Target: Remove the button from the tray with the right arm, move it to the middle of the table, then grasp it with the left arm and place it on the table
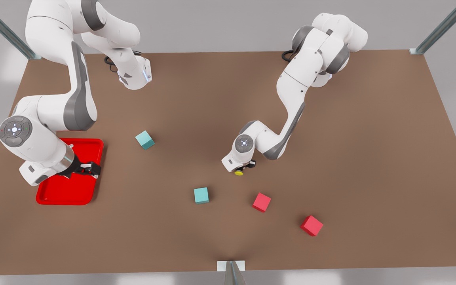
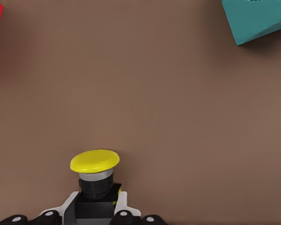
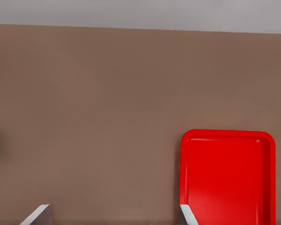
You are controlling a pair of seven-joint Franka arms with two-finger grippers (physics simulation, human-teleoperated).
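Note:
The button (image 1: pixel 239 172), with a yellow cap on a dark body, is near the middle of the table (image 1: pixel 331 158). My left gripper (image 1: pixel 245 167) is shut on its body. In the left wrist view the button (image 2: pixel 94 161) sticks out from between the fingers (image 2: pixel 123 205) of the left gripper (image 2: pixel 97 208), low over the brown top; I cannot tell whether it touches. My right gripper (image 1: pixel 90 169) hangs open over the red tray (image 1: pixel 69 194) at the front view's left, holding nothing. In the right wrist view its fingertips (image 3: pixel 188 214) stand wide apart near the tray (image 3: pixel 227 173), which has nothing in it.
Two teal cubes (image 1: pixel 145 139) (image 1: pixel 201 195) and two red cubes (image 1: pixel 261 202) (image 1: pixel 311 225) lie loose on the table. The nearer teal and red ones flank the left gripper toward the front edge. A teal cube (image 2: pixel 257 18) shows in the left wrist view.

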